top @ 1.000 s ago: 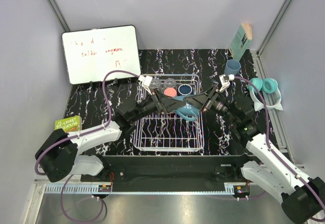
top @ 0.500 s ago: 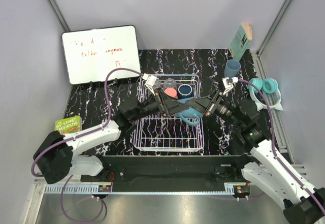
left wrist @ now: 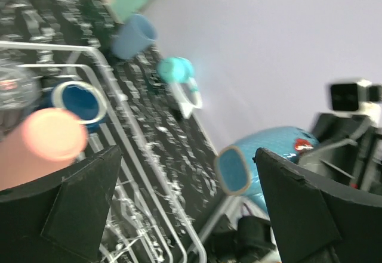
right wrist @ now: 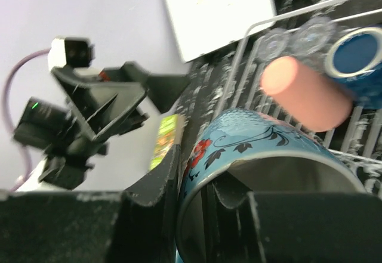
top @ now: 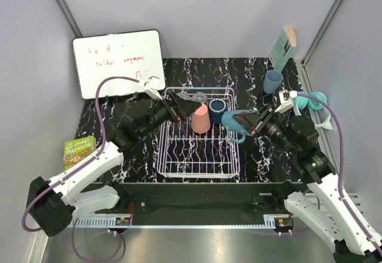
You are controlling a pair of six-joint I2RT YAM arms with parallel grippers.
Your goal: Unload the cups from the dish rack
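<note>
Dish rack: the white wire dish rack (top: 200, 155) sits mid-table (top: 101, 120), and everything below is placed from it.
Right tool: here's the right tool (top: 246, 121) at the rack's right rim, one finger inside and one outside the wall of a light blue mug (top: 230, 120), pinching it firmly.
Held mug: it lies on its side with the mouth facing the right tool, and its patterned side fills the right wrist view.
Left tool: the left tool (top: 187, 102) hangs over the rack's back left corner with its fingers spread wide, gripping nothing.
Pink tumbler: the pink tumbler (top: 201, 118) leans tilted in the rack's back half. It sits right between the two tools, just beside the left one.
Navy mug: the navy mug (top: 216, 105) stands mouth up in the rack's back right corner.
Clear glasses: the two clear glasses (right wrist: 276, 43) sit along the rack's back rail, left of the navy mug, partly under the left tool.
Second light blue mug: the second light blue mug (top: 273, 81) stands on the table beyond the rack's back right corner.
Around: teal headphones (top: 311, 101) lie well right of the rack. A whiteboard (top: 118, 63) leans back left of it, and a green book (top: 79, 147) lies far left.
</note>
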